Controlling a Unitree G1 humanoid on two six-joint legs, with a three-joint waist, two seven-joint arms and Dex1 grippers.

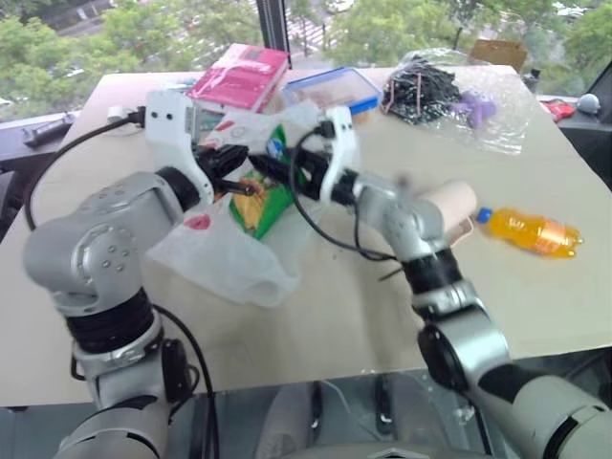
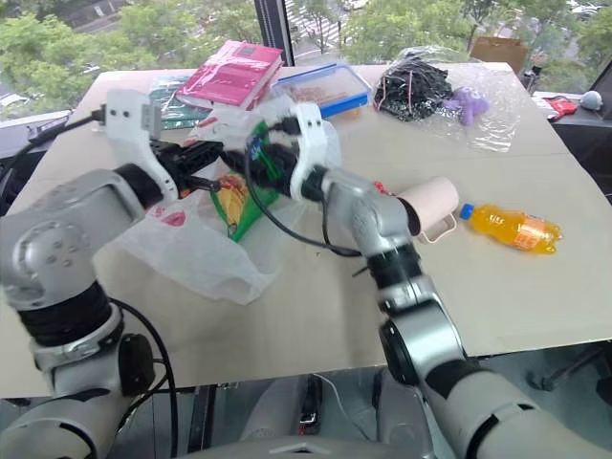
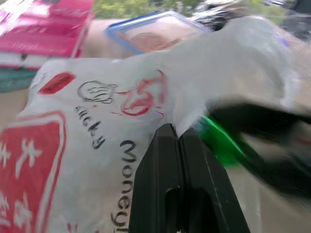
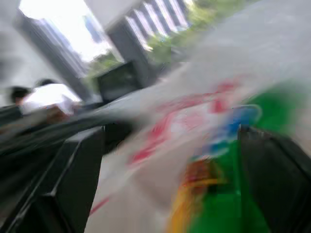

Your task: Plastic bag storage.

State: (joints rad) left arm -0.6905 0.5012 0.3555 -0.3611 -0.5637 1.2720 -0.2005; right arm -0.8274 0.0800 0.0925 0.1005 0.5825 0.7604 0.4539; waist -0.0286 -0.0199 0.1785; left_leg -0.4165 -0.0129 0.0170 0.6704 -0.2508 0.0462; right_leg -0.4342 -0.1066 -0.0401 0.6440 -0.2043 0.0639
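The big, thin, milky-white plastic bag (image 1: 225,251) with red patches is partly lifted above the tan table (image 1: 316,316); its lower part lies crumpled on the table; a green packet (image 1: 264,199) shows inside it; the left gripper (image 3: 181,138) has its two black fingers (image 3: 158,174) pressed tight together on the bag's top edge; the right gripper (image 4: 170,145) is just beside it, its fingers spread wide on either side of the bag; a pink book (image 1: 239,76), a pale pink mug (image 1: 449,203) and an orange drink bottle (image 1: 531,230) rest nearby.
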